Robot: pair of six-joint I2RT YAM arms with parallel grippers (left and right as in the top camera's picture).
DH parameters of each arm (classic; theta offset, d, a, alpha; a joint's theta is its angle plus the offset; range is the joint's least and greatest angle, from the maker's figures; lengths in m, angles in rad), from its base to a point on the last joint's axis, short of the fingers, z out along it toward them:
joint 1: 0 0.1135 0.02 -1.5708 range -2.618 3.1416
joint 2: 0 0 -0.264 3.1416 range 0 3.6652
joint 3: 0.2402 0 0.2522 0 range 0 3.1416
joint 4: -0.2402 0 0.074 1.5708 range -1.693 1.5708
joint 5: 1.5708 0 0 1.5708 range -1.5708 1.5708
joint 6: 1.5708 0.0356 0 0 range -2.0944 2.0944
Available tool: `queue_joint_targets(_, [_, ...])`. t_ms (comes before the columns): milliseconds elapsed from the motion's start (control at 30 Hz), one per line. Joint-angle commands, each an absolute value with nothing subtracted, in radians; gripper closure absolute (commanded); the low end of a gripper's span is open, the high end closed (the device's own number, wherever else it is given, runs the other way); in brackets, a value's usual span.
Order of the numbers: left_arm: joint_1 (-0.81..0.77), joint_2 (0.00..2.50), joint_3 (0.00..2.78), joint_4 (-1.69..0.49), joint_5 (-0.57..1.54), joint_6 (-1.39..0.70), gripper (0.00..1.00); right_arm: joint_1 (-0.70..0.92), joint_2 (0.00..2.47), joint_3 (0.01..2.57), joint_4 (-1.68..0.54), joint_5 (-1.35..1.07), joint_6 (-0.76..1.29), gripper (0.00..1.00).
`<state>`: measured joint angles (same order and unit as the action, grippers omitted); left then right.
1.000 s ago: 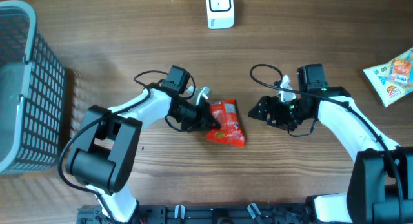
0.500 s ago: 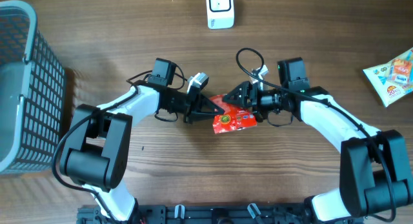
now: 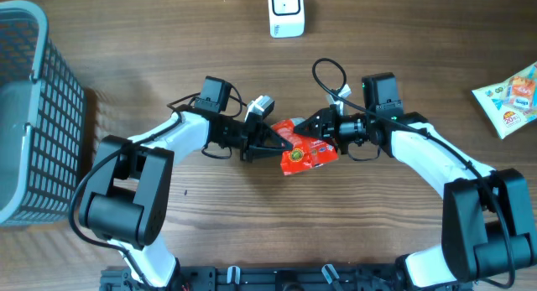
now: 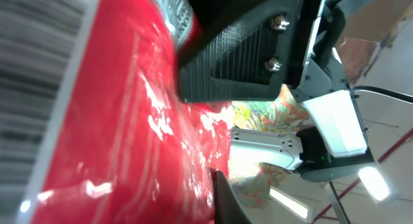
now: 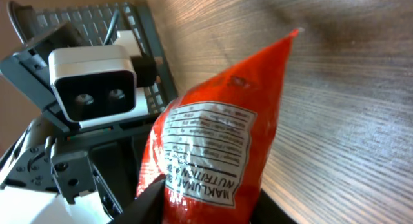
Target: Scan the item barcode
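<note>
One hold | left gripper clamps, right gripper closes on red packet (nutrition label visible)

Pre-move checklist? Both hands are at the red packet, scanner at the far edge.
1. Left hand shut on the red snack packet: ok.
2. Right hand clamped on the packet: cannot tell; the packet sits between its fingers.
3. Barcode located: not yet, no bars show on the packet in the left wrist view.
4. Barcode facing the scanner: cannot tell.
5. Scanner unobstructed: ok.
6. Other snack packet apart from both arms: ok.
</note>
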<state>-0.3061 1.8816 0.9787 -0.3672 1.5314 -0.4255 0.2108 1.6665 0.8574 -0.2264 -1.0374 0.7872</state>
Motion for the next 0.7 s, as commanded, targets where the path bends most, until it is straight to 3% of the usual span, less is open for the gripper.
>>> queue_joint_targets(0, [-0.313, 1.885, 0.981, -0.366, 1.577, -0.423, 0.96, 0.216, 1.672, 0.862, -0.244, -0.879, 0.784, 0.8])
queue_joint_targets(33, [-0.313, 1.885, 0.981, -0.366, 1.574, -0.423, 0.96, 0.216, 1.672, 0.862, -0.256, -0.845, 0.773, 0.81])
queue_joint_targets(67, [-0.313, 1.885, 0.981, -0.366, 1.564, -0.421, 0.85, 0.216, 1.672, 0.862, -0.255, -0.838, 0.742, 0.85])
queue_joint_targets(100, [-0.313, 1.885, 0.981, -0.366, 1.536, -0.419, 0.5, 0.216, 1.672, 0.862, -0.255, -0.838, 0.732, 0.93])
queue_joint_targets(133, [-0.313, 1.885, 0.981, -0.366, 1.508, -0.42, 0.0, 0.216, 1.672, 0.862, -0.255, -0.838, 0.732, 0.96])
queue_joint_targets(367, [-0.246, 1.882, 0.983, -0.404, 1.232, -0.427, 0.0, 0.216, 1.669, 0.868, -0.179, -0.875, 0.554, 0.96])
queue_joint_targets(500, [-0.181, 1.805, 1.005, -0.704, 0.712, -0.427, 0.0, 0.216, 1.626, 0.88, -0.113, -0.901, 0.41, 0.96])
queue_joint_targets(667, [-0.18, 1.726, 1.005, -0.771, 0.338, -0.521, 0.0, 0.216, 1.531, 0.88, 0.106, -0.899, 0.314, 0.96])
